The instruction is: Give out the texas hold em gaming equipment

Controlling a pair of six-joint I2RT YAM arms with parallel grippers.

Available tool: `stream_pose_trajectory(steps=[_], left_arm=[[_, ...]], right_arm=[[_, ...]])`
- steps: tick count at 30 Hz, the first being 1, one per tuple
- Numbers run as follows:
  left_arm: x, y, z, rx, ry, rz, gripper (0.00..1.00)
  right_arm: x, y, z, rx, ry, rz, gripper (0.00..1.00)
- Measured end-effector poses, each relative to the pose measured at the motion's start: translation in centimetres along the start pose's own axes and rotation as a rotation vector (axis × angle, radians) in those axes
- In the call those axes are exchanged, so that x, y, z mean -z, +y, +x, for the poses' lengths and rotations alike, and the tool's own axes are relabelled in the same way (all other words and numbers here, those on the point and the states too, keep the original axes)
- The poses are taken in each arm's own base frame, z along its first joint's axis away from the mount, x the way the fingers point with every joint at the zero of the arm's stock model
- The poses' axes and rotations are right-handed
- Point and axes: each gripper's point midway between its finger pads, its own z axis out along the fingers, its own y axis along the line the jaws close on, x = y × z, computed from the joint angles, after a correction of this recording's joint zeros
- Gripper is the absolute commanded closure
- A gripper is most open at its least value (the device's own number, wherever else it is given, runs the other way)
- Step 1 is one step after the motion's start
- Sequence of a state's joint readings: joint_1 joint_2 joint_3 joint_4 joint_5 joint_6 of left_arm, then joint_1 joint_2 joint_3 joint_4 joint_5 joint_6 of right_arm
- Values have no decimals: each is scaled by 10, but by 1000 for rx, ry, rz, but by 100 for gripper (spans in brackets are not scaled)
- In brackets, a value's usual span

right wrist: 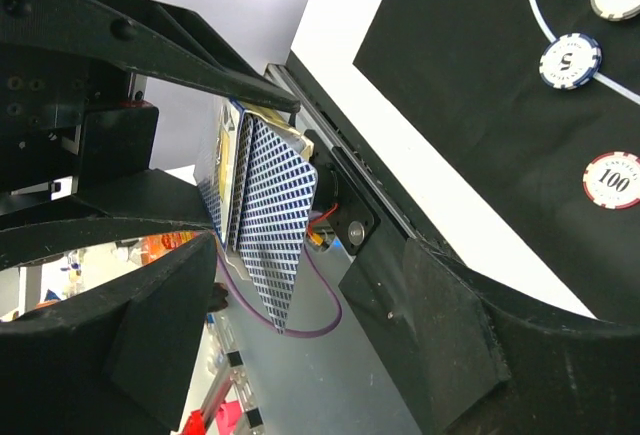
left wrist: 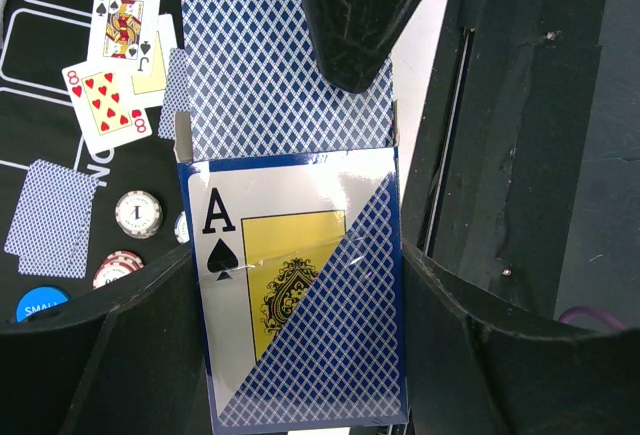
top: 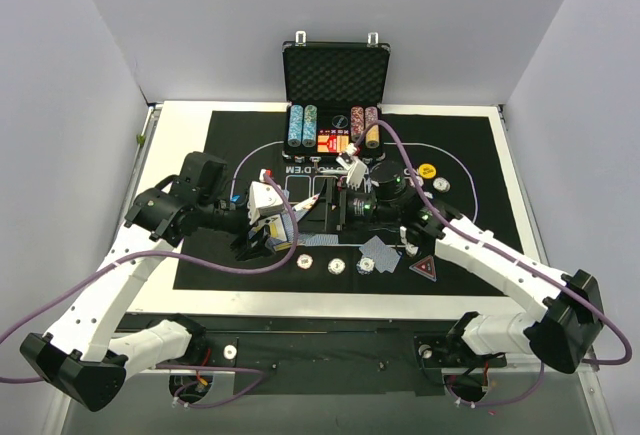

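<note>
I hold the deck (left wrist: 300, 295) clamped in the left gripper (left wrist: 300, 255), flap open, above the mat, left of its middle, so the right gripper (right wrist: 305, 245), jaws wide beside its cards (left wrist: 285, 65), can probably draw one to deal.

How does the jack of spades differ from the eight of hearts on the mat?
The jack of spades is a black picture card; the eight of hearts shows red pips. The jack lies nearly straight in the left wrist view, the eight tilted. Both lie face up.
</note>
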State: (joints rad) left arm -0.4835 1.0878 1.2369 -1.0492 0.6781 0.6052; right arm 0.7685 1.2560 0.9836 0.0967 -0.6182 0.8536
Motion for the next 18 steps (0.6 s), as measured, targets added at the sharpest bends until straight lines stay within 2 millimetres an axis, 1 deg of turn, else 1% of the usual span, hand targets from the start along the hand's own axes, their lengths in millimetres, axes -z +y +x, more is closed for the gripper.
stream_pose_trajectory(steps=[2, 10, 13, 16, 18], left_arm=[[0, 0, 0, 1, 0, 0, 96], [1, 1, -3, -5, -7, -5, 96], [0, 2, -3, -3, -6, -5, 96], [0, 2, -3, -1, -4, -7, 96], [0, 2, -3, 1, -5, -7, 96]], right_arm=[[-1, 0, 3, 3, 9, -1, 38], [-5, -6, 6, -13, 28, 13, 50], [-5, -6, 4, -18, 25, 12, 56], [-1, -6, -1, -27, 11, 12, 59], [4, -7, -8, -30, -12, 14, 59]])
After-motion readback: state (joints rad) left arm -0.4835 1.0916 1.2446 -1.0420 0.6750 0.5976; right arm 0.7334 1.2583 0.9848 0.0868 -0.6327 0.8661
